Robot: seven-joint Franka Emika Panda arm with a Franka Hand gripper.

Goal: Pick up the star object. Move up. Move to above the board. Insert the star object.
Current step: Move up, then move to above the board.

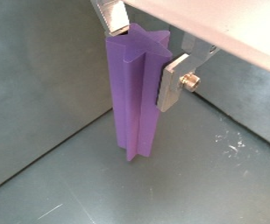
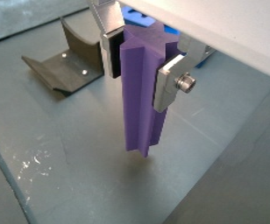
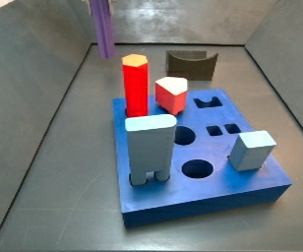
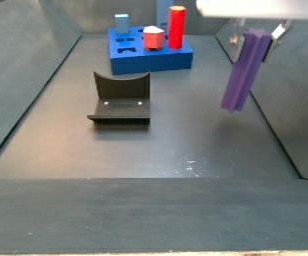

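Observation:
My gripper [image 1: 144, 52] is shut on the star object [image 1: 138, 96], a tall purple star-section prism, near its top. It hangs upright with its lower end just above the grey floor. Both wrist views show the silver fingers [image 2: 170, 83] pressing its sides. In a side view the star object [image 4: 244, 72] hangs at the right under the gripper [image 4: 258, 36], away from the board [image 4: 150, 58] at the back. In a side view the star object [image 3: 101, 28] is at the far left behind the board [image 3: 207, 187]; the gripper is out of that frame.
The board holds a red post [image 3: 136, 84], a light blue block [image 3: 151, 148], a small pale cube [image 3: 253, 150] and a red-and-white piece [image 3: 173, 94]. The dark fixture [image 4: 121, 97] stands beside the board, close to it [image 2: 65, 66]. Grey walls surround the floor.

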